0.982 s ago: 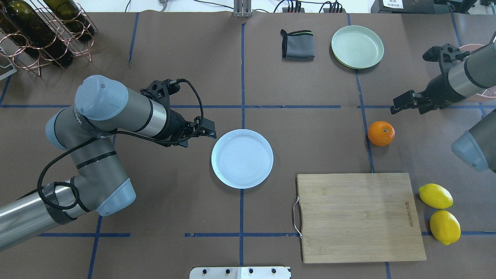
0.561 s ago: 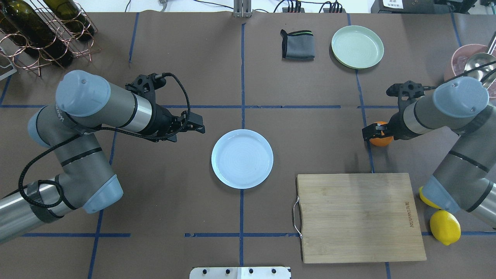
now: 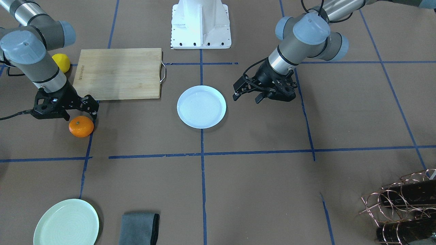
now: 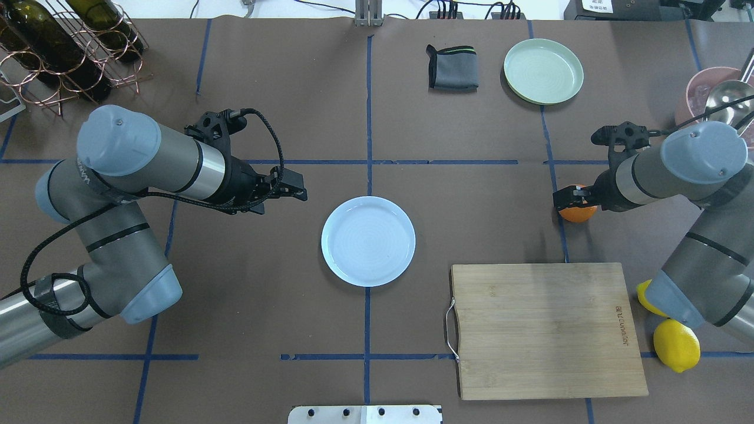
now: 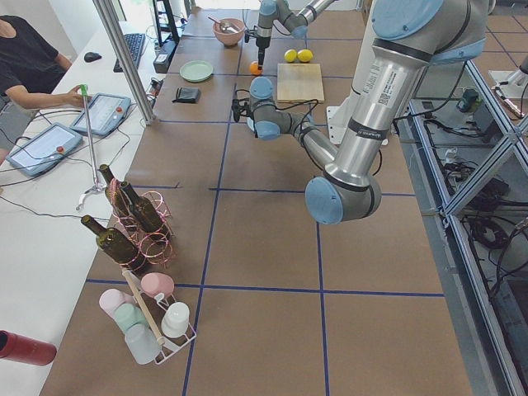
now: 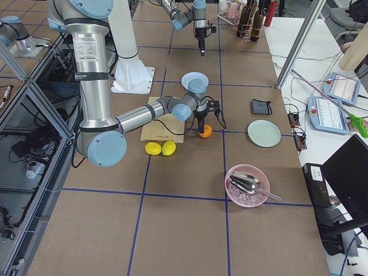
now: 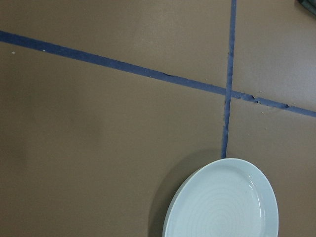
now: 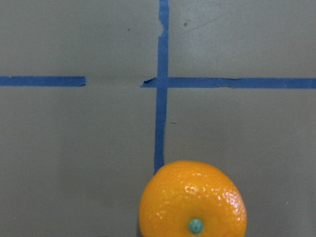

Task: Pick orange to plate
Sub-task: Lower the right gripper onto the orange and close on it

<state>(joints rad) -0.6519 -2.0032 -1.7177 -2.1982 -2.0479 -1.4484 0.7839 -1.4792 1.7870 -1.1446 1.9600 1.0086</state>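
the orange sits on the table at the right of the overhead frame, just right of a blue tape line and above the wooden board. it is well apart from the plate, which lies bare at the centre. a second ago the fruit showed whole from above and my right gripper hung up and to the right of it. now that gripper covers the fruit's upper left part, almost as it did 0.6 s ago. in the front-facing view my right gripper stands with its jaws spread wide, one finger to each side, over the orange; i cannot tell whether they touch it. my right wrist view shows the orange at the bottom edge, green stem dimple up. the fruit itself has not shifted, nor has the plate. my left gripper, jaws spread and holding nothing, has drawn back further left of the plate. the board bears a small mark near its right edge, too small to read; the lettering on my left arm is only partly seen.
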